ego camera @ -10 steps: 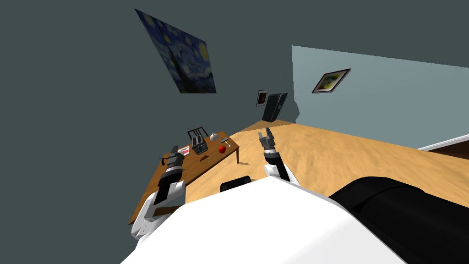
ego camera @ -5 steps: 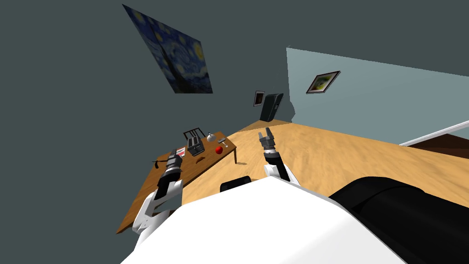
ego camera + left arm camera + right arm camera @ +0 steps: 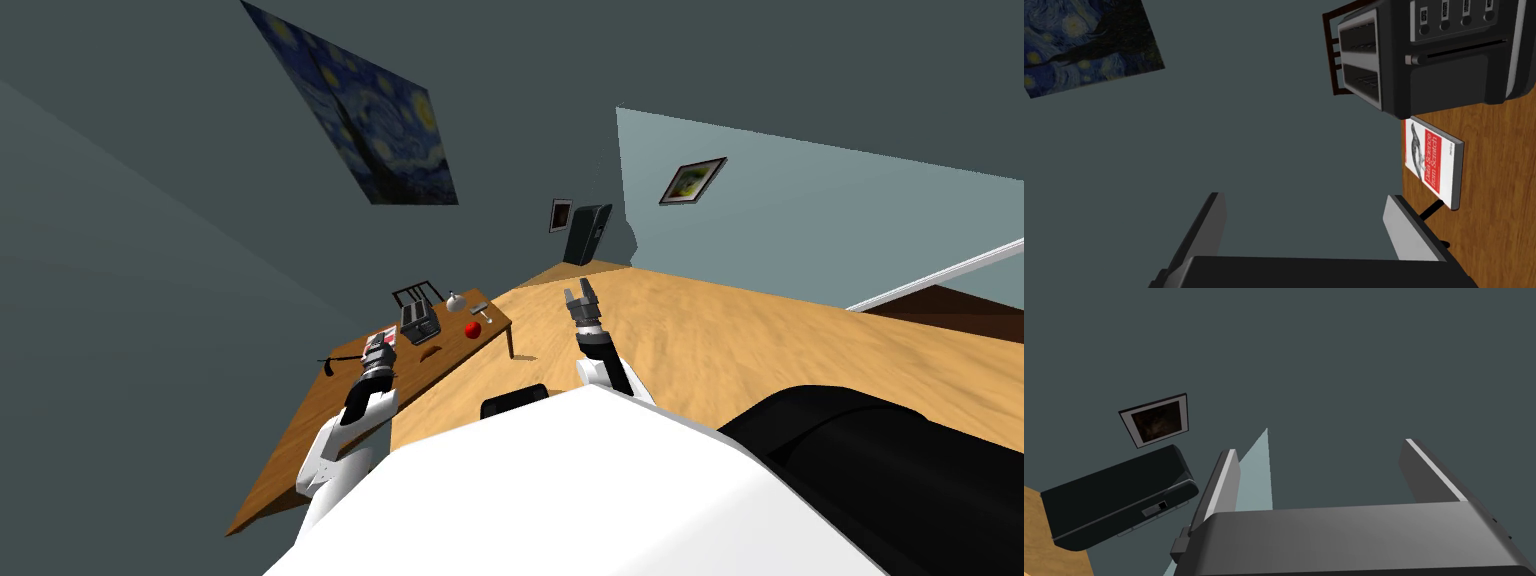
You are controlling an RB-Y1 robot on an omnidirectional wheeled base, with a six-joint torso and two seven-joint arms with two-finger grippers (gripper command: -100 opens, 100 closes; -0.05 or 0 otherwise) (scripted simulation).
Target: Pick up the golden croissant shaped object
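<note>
With the head camera turned since earlier, the brown crescent-shaped croissant (image 3: pixel 428 353) is seen on the wooden bench (image 3: pixel 450 345) at 6 o'clock of the black toaster (image 3: pixel 420 322). The left gripper (image 3: pixel 383 338) and right gripper (image 3: pixel 579 291) are held open.

Dark grey-green walls (image 3: pixel 150 200) carry a starry blue painting (image 3: pixel 370 120) at eleven o'clock. A wooden bench (image 3: pixel 275 480) at eight o'clock stands on tan floor (image 3: pixel 750 340).

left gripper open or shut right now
Open: the left gripper shows its two fingers standing wide apart in the left wrist view, with nothing held between them.
</note>
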